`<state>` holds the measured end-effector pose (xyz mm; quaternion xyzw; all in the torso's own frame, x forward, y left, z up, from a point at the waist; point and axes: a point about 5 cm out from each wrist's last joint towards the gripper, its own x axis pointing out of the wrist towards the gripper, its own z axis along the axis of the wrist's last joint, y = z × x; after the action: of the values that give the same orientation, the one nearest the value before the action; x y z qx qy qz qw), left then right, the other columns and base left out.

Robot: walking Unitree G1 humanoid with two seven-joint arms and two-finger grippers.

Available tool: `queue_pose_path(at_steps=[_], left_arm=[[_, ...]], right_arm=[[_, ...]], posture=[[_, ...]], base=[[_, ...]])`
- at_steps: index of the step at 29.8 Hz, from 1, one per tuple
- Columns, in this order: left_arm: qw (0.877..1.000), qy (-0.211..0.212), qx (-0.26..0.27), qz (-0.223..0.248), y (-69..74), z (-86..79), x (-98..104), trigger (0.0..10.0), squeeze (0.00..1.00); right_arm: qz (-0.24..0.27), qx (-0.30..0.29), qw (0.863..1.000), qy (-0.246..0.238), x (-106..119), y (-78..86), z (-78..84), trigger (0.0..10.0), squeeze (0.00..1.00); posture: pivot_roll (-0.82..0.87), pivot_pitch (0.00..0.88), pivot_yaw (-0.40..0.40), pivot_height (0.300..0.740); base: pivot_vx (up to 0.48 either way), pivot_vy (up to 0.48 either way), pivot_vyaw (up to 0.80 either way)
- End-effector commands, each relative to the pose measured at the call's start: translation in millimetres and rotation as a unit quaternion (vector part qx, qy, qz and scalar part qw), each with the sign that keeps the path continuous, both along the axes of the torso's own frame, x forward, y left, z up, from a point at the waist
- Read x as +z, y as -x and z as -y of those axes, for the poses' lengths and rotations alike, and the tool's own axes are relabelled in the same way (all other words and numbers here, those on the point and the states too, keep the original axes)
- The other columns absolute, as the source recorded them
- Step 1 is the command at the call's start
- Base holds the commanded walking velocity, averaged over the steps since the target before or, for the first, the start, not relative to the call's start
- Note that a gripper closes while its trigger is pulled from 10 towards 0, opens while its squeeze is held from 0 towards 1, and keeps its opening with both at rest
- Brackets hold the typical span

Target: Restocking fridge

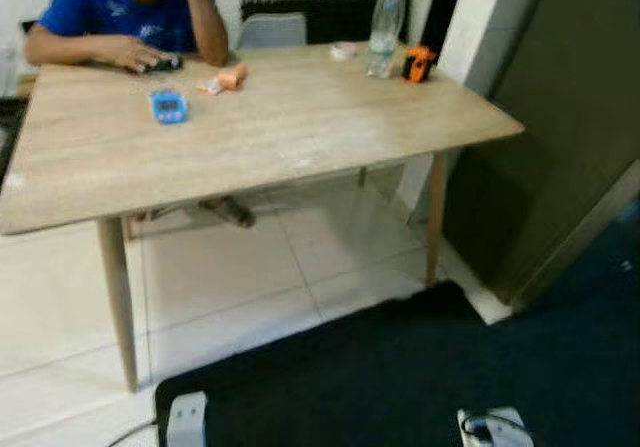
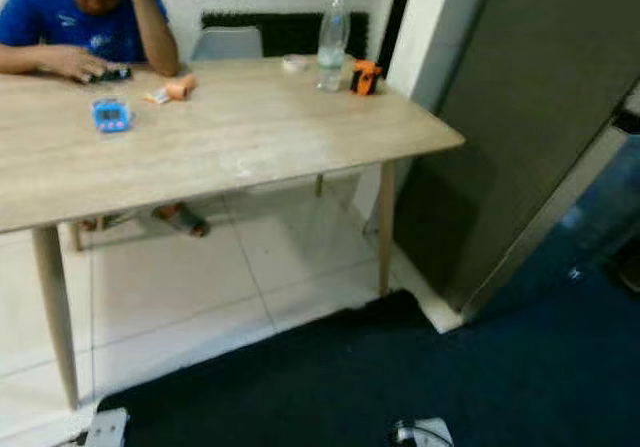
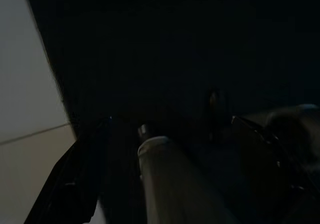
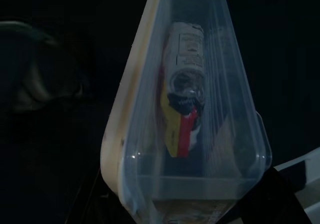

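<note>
In the right wrist view a clear plastic container (image 4: 190, 134) holds a small printed packet and a red and yellow wrapper. My right gripper (image 4: 185, 206) is shut on its near end, a black finger at each lower corner. The tall dark grey fridge (image 2: 530, 117) stands at the right, its front closed, with dark blue carpet (image 1: 400, 377) before it. The left wrist view is very dark. It shows my left gripper (image 3: 172, 119) hanging low over the carpet beside pale tiles, open with a long pale object between its fingers.
A light wooden table (image 1: 260, 127) stands ahead on white tiles. A person in a blue shirt (image 1: 120, 7) sits at its far side. On it are a water bottle (image 1: 386, 22), an orange tape measure (image 1: 418, 64) and a blue timer (image 1: 168, 106).
</note>
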<state>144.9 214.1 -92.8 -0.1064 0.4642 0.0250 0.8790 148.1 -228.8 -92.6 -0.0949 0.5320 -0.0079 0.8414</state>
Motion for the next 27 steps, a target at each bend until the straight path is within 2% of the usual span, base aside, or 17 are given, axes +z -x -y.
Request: queue_pose_path(at_steps=[1, 10, 27], left_arm=[[1.000, 0.006, -0.008, -0.008, 2.1, 5.8, -2, 10.0, 0.00], [1.000, 0.010, -0.012, -0.010, 2.7, 9.0, -3, 10.0, 0.00], [0.999, 0.034, -0.033, -0.014, 3.9, 18.1, -4, 10.0, 0.00]], right_arm=[[-0.006, -0.005, 1.000, 0.005, -1, 5.0, 2.9, 10.0, 0.00], [-0.007, 0.004, 1.000, 0.006, -2, 5.8, 1.4, 10.0, 0.00], [-0.005, 0.019, 1.000, -0.004, -3, 6.8, -5.5, 10.0, 0.00]], posture=[[-0.01, 0.079, -0.025, 0.740], [-0.01, 0.079, -0.025, 0.740], [0.00, 0.074, -0.029, 0.740]], base=[[0.000, 0.000, -0.78], [0.000, 0.000, -0.78], [0.000, -0.017, 0.00]])
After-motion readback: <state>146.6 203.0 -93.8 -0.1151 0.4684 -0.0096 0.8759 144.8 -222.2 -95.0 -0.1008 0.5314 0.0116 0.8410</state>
